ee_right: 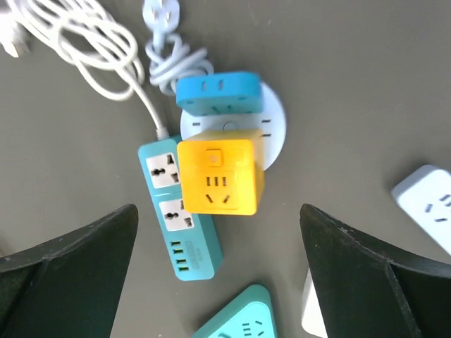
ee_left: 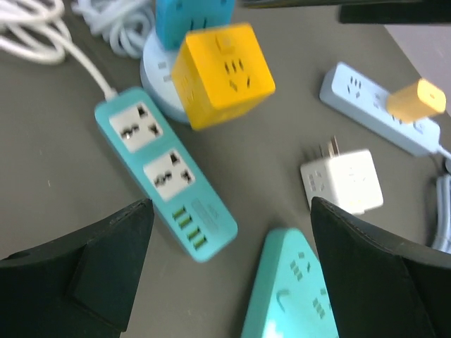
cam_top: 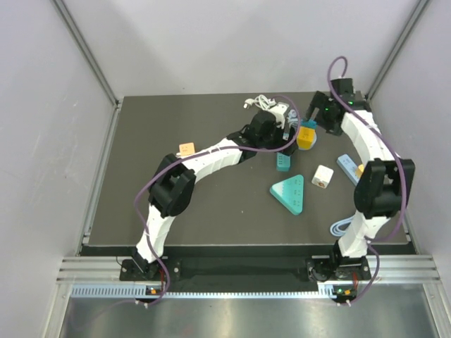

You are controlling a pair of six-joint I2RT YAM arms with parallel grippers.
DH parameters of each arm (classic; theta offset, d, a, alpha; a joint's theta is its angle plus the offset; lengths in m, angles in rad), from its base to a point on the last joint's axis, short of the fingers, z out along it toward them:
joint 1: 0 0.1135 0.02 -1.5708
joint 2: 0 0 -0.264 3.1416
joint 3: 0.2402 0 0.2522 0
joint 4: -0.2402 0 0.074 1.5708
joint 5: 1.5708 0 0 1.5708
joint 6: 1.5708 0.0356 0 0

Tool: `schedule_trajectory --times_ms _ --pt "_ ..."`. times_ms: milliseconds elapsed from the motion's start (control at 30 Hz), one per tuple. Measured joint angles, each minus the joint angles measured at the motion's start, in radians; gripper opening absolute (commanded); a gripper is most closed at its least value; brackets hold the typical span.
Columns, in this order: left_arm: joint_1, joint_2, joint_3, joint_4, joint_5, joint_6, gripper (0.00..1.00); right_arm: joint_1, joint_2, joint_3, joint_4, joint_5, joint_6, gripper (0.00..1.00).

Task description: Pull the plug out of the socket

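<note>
A yellow cube plug (ee_right: 220,176) and a blue cube plug (ee_right: 218,91) sit on a round white socket base (ee_right: 273,130). They also show in the left wrist view: the yellow cube (ee_left: 224,74), the blue cube (ee_left: 194,21) and the base (ee_left: 156,83). In the top view the yellow cube (cam_top: 306,136) is at the back, right of centre. A small yellow plug (ee_left: 417,100) sits in a light-blue strip (ee_left: 366,102). My left gripper (ee_left: 232,282) is open above the table, short of the cube. My right gripper (ee_right: 218,282) is open above the cube, not touching it.
A teal power strip (ee_right: 180,222) with a white coiled cable (ee_right: 91,49) lies left of the cube. A teal triangular socket (cam_top: 289,193), a white cube adapter (cam_top: 323,176) and the light-blue strip (cam_top: 347,167) lie to the front and right. An orange block (cam_top: 187,148) sits at the left.
</note>
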State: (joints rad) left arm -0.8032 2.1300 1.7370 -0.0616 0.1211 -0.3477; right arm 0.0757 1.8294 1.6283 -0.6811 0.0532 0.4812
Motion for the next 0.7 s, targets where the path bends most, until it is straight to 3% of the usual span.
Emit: schedule_trajectory --times_ms 200,333,700 --pt "-0.027 0.123 0.165 0.017 -0.107 0.056 0.96 -0.162 -0.132 -0.179 0.171 -0.162 0.026 0.91" --pt "-0.066 0.221 0.287 0.018 -0.218 0.113 0.97 -0.269 -0.136 -0.324 0.277 -0.276 0.063 0.9" --pt "-0.1 0.403 0.454 0.066 -0.312 0.148 0.95 -0.311 -0.115 -0.399 0.402 -0.393 0.072 0.88"
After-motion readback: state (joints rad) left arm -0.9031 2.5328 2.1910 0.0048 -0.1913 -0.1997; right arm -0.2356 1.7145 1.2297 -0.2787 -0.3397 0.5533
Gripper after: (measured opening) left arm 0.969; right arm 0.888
